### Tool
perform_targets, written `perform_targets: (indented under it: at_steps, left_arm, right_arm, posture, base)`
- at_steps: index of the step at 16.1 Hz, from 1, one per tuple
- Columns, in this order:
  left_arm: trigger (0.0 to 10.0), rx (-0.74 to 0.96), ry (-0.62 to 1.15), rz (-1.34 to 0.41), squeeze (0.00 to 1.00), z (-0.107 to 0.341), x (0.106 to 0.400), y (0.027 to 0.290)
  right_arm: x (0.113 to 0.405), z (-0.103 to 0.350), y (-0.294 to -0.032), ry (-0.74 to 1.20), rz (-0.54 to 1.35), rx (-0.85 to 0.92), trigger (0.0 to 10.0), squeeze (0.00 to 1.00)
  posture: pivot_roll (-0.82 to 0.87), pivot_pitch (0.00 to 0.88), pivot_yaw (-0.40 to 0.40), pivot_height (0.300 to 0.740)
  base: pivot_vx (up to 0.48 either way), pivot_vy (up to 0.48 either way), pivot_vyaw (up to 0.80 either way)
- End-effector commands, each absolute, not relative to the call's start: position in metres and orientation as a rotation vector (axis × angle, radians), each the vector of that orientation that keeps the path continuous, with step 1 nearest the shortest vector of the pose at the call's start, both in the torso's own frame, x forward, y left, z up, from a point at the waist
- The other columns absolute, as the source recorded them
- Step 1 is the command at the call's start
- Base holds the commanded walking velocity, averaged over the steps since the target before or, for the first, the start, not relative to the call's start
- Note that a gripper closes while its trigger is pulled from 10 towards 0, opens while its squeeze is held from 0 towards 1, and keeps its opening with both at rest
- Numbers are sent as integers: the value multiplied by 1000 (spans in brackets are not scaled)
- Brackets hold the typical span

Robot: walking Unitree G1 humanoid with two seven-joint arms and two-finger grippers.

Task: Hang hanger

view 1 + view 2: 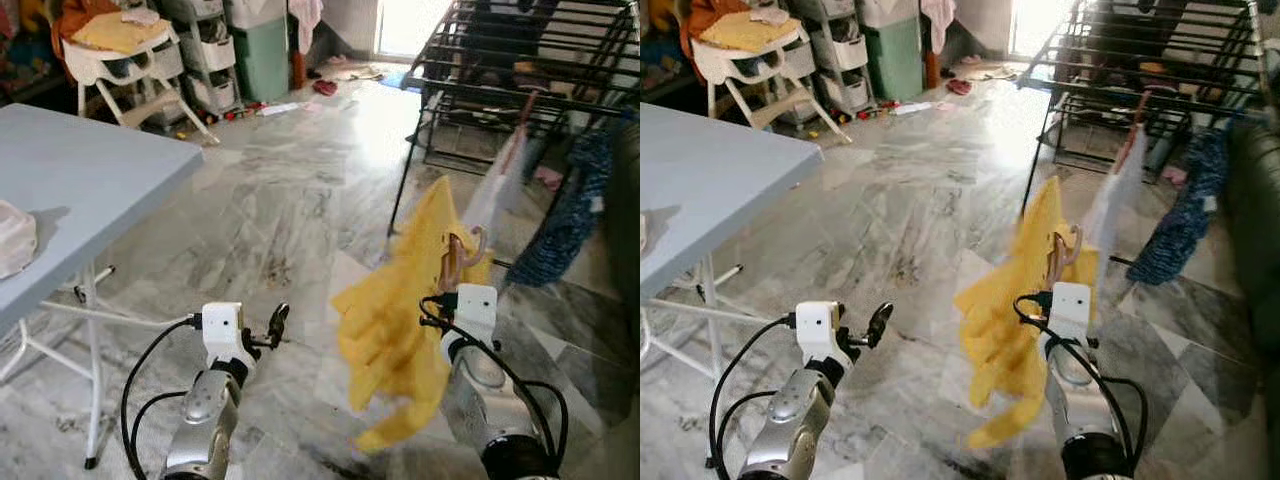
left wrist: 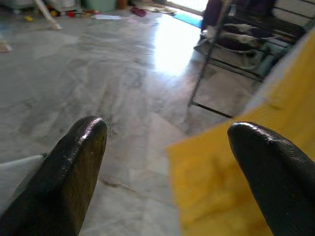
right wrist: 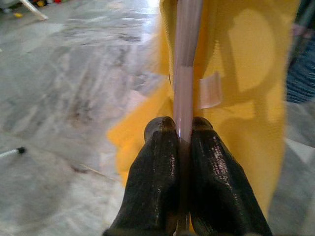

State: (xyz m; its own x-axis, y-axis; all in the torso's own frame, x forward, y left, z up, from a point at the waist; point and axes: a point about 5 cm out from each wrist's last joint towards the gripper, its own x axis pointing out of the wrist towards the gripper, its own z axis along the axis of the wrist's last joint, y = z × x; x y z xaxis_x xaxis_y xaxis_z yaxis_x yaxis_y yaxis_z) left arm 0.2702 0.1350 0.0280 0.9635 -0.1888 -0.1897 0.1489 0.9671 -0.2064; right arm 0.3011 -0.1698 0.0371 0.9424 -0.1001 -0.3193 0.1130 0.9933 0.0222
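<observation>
At the far left stood a grey tabletop (image 1: 90, 180) with a pale bundle at its near edge, well apart from everything the task concerned. Next came the left gripper (image 1: 272, 327), raised low over the marble floor (image 1: 280, 200) with its jaws wide and nothing between them; in its wrist view the two black fingertips (image 2: 81, 147) framed bare floor and a corner of yellow cloth. Right of it hung the yellow garment (image 1: 400, 330), draped on a pale pink hanger (image 3: 186, 64) whose hook showed above the right wrist. The right gripper (image 3: 183, 129) had its jaws pinched tight on the hanger's thin stem, holding it upright in mid-air. Further right and beyond stood the black drying rack (image 1: 500, 90), with a dark blue garment (image 1: 575, 210) hanging from it. The step in hand appeared to be the carry toward the rack. The next move would likely call for closing in, lifting the hook above a free bar and lowering it on.
</observation>
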Motion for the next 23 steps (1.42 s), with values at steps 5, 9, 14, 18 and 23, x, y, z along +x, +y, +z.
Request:
perform_targets:
  at_steps: [5, 9, 14, 18, 23]
  left_arm:
    - [10000, -180, 217, -169, 0, 28, 272, 141]
    - [10000, -182, 220, -175, 0, 28, 273, 140]
    - [10000, -184, 231, -190, 0, 26, 272, 133]
    - [10000, -183, 237, -204, 0, 26, 272, 131]
    - [10000, -182, 240, -215, 0, 26, 274, 127]
  right_arm:
    - [310, 52, -158, 240, -69, 34, 10000, 0]
    - [312, 53, -158, 239, -85, 51, 10000, 0]
    - [313, 53, -161, 241, -95, 55, 10000, 0]
    - [314, 53, -160, 242, -102, 59, 10000, 0]
    - [315, 53, -161, 244, -102, 56, 10000, 0]
  posture:
    - [-32, 0, 54, 740]
    - [-35, 0, 57, 740]
    - [-38, 0, 57, 740]
    - [-40, 0, 61, 740]
    - [-42, 0, 60, 740]
  base:
    - [346, 331, 0]
    - [341, 337, -105]
    - [355, 323, -610]
    - [426, 0, -800]
    - [428, 0, -270]
